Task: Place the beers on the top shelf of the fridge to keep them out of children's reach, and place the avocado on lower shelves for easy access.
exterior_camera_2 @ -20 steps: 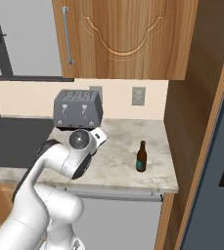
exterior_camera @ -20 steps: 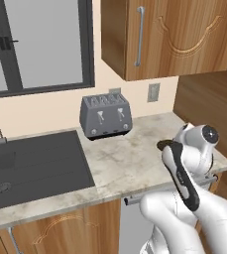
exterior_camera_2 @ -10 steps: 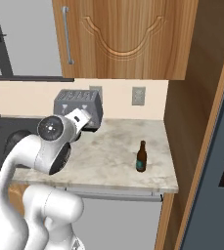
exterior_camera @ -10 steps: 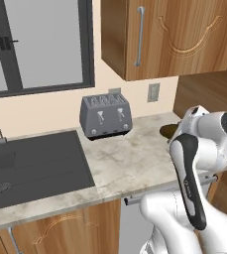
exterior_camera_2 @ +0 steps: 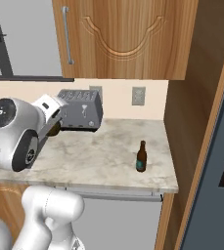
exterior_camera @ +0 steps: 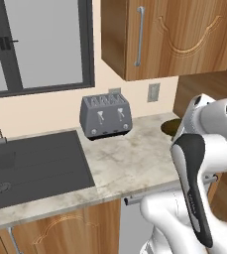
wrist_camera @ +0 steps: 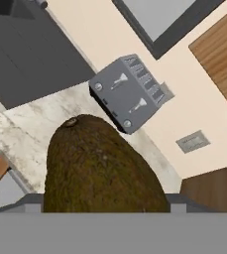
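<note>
**Arm lifted over the counter with the avocado at the hand**

The avocado, dark olive-brown with its stem end uppermost in the hand view, sits directly in front of the hand camera, above the marble counter. In the left base view a dark rounded edge of it shows just left of the white arm, over the far right part of the counter; in the right base view a dark patch shows beside the wrist. The fingertips are hidden behind the fruit, so a grip on it appears likely but contact cannot be confirmed.

The brown beer bottle with a teal label stands upright near the front right corner of the counter, well apart from the arm. The fridge, dark blue-grey with a lit black panel, stands at the far right, beyond a wooden side panel.

A grey toaster stands against the far wall below an outlet. A dark sink occupies the left counter. A wooden wall cabinet hangs above.
</note>
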Robot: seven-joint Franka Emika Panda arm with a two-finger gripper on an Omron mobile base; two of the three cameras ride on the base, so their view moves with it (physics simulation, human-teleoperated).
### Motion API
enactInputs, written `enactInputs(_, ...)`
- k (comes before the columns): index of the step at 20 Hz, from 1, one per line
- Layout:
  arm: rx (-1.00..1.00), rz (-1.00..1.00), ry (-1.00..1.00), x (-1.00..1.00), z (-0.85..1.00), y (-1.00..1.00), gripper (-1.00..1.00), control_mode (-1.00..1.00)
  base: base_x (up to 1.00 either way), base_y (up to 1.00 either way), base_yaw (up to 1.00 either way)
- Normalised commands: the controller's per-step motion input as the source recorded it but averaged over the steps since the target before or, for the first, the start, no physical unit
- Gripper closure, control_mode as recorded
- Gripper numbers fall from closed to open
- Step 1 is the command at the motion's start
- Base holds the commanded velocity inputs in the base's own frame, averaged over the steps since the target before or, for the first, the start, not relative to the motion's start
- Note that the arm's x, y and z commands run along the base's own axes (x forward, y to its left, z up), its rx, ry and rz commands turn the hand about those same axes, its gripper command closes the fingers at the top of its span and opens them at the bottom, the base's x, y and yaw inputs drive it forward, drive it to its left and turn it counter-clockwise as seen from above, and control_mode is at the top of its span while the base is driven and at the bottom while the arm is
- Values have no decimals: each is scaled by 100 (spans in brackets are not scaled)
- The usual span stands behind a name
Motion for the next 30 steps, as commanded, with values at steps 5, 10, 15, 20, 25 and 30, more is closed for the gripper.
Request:
enactInputs(5,-6,2,0,-51,0,0,100,-100,0,0,0)
enactInputs(10,-5,2,0,-50,0,0,100,-100,0,0,0)
enactInputs(15,-7,0,0,-45,14,0,100,-100,0,0,0)
enactInputs(20,-4,0,0,-22,11,0,100,100,-35,0,0)
enactInputs(25,0,0,0,0,0,0,100,100,-46,-25,0)
enactInputs(30,0,0,0,0,0,0,100,100,-39,-44,0)
